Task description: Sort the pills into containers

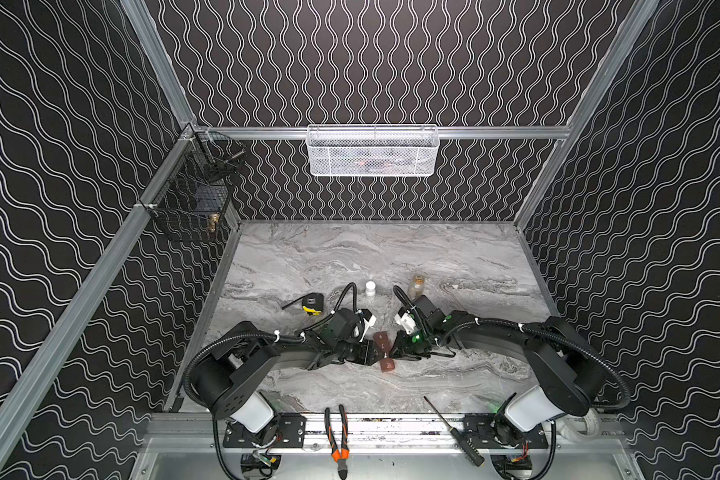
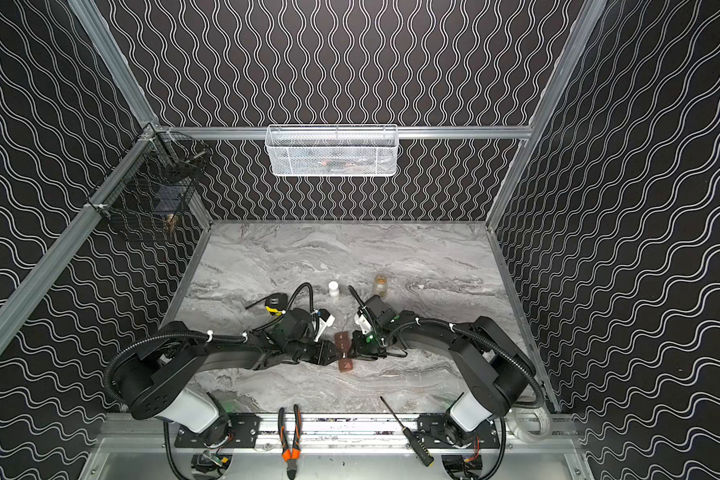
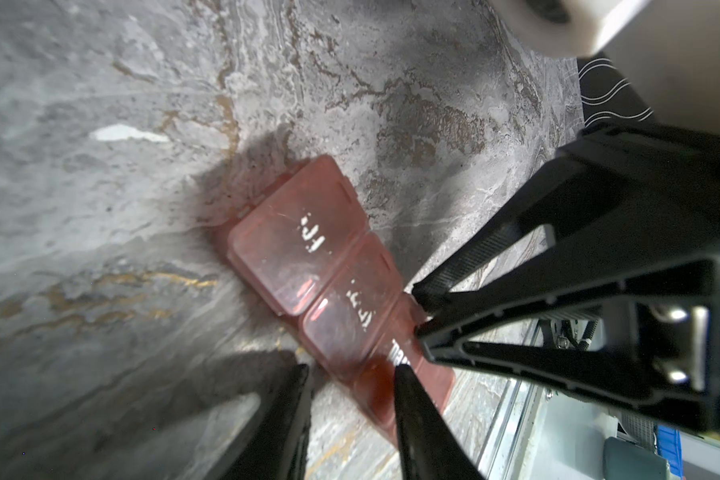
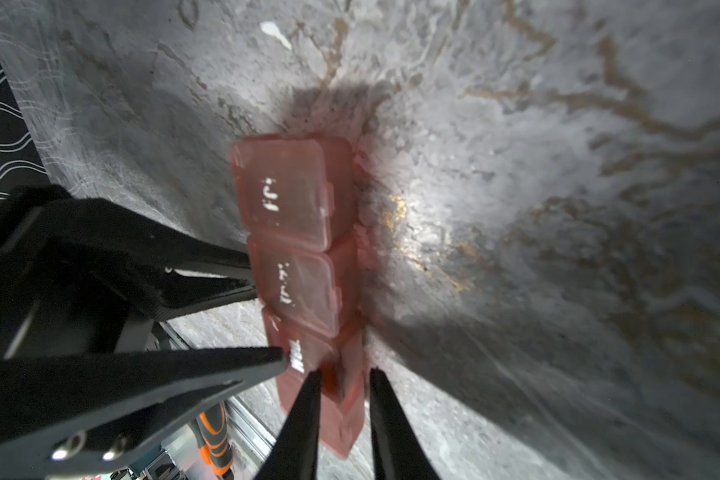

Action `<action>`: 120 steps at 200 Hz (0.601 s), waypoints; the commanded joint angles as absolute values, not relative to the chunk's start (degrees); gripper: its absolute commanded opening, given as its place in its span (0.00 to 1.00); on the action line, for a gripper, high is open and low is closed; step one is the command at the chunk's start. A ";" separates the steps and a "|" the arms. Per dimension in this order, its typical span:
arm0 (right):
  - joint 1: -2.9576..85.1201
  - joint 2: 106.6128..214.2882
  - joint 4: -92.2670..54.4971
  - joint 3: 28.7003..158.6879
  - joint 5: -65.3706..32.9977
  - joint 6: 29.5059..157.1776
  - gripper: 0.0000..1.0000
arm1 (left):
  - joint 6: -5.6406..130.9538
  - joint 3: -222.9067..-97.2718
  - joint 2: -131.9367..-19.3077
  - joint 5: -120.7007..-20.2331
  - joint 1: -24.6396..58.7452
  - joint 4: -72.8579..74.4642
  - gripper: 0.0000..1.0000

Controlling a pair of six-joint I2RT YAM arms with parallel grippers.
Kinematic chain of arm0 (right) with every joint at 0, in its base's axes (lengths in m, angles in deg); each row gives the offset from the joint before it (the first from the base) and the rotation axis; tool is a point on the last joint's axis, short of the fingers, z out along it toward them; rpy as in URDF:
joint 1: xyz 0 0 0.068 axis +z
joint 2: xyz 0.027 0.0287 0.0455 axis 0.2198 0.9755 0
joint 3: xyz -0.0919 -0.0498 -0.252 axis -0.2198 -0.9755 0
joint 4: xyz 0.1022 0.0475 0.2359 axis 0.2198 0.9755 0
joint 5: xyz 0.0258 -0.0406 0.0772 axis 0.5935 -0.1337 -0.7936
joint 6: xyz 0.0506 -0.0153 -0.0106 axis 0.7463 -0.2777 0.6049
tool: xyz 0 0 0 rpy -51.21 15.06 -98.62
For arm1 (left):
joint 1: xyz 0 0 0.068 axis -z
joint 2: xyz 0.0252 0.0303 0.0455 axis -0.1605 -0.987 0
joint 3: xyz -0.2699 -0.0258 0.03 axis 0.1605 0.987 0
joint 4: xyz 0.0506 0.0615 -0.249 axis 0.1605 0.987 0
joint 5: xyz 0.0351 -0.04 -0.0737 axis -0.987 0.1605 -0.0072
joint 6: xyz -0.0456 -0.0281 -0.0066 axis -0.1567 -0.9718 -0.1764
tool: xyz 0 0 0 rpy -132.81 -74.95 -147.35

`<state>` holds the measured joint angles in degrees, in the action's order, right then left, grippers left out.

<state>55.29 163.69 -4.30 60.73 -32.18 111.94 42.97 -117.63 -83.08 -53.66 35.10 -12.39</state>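
Observation:
The containers (image 1: 382, 341) (image 2: 342, 343) are a reddish-brown strip of joined lidded compartments with white marks, lying on the marble table between both arms. All lids (image 3: 304, 249) (image 4: 287, 199) that show are down. My left gripper (image 1: 373, 354) (image 3: 352, 370) stands slightly open at the strip's left side, one fingertip (image 3: 400, 374) resting on a lid by the lettering, the other on the table beside it. My right gripper (image 1: 395, 351) (image 4: 346, 374) is slightly open at the strip's right edge. No loose pills show.
A white bottle (image 1: 370, 288) and a clear jar (image 1: 417, 284) stand behind the arms. A tape measure (image 1: 312, 303) lies at the left. Pliers (image 1: 336, 436) and a screwdriver (image 1: 454, 432) rest on the front rail. A white basket (image 1: 373, 151) and a black wire basket (image 1: 196, 187) hang on the walls.

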 commanded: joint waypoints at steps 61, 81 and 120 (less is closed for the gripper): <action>55.25 165.03 -6.10 60.56 -33.90 110.80 0.21 | 40.98 -117.09 -83.63 -52.32 35.37 -13.60 0.31; 55.31 165.27 -6.24 60.38 -34.02 110.71 0.21 | 40.69 -117.14 -83.95 -51.93 35.52 -14.14 0.31; 55.26 165.81 -6.61 60.30 -34.08 110.63 0.20 | 40.26 -116.87 -84.44 -51.51 35.77 -14.57 0.30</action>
